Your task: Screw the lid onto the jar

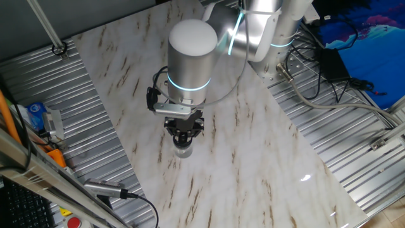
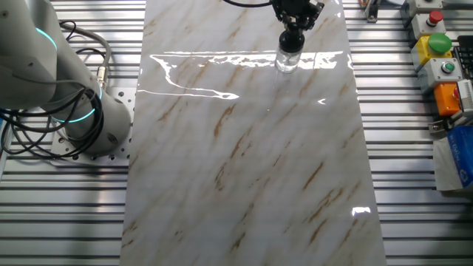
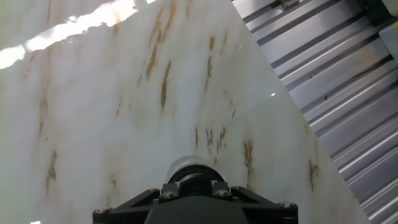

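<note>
One robot arm (image 1: 190, 57) reaches down over a marble-patterned table (image 1: 253, 164), and we see it from three cameras. Going left to right in one fixed view, the far left edge holds a blue-and-white packet (image 1: 35, 114) and some orange parts on ribbed metal decking (image 1: 76, 82), well apart from the work. A red button (image 1: 74, 222) shows at the bottom left. At centre, the black gripper (image 1: 184, 134) points straight down and holds the jar (image 1: 183, 149) by its lid, upright above the marble. To the right, grey cables (image 1: 316, 95) and a blue cloth (image 1: 361, 31) lie off the table.

In the other fixed view, the arm's base (image 2: 66, 103) sits at left, the jar (image 2: 288, 59) is held up near the far edge of the table in a streak of glare, and a control box with coloured buttons (image 2: 436, 52) sits at right.

From the hand view, we see the jar (image 3: 193, 168) directly beneath the gripper body, with a dark round shape, seemingly the lid (image 3: 198, 183), on top. The fingers are pinching it. Nothing stands on the marble near the jar.
</note>
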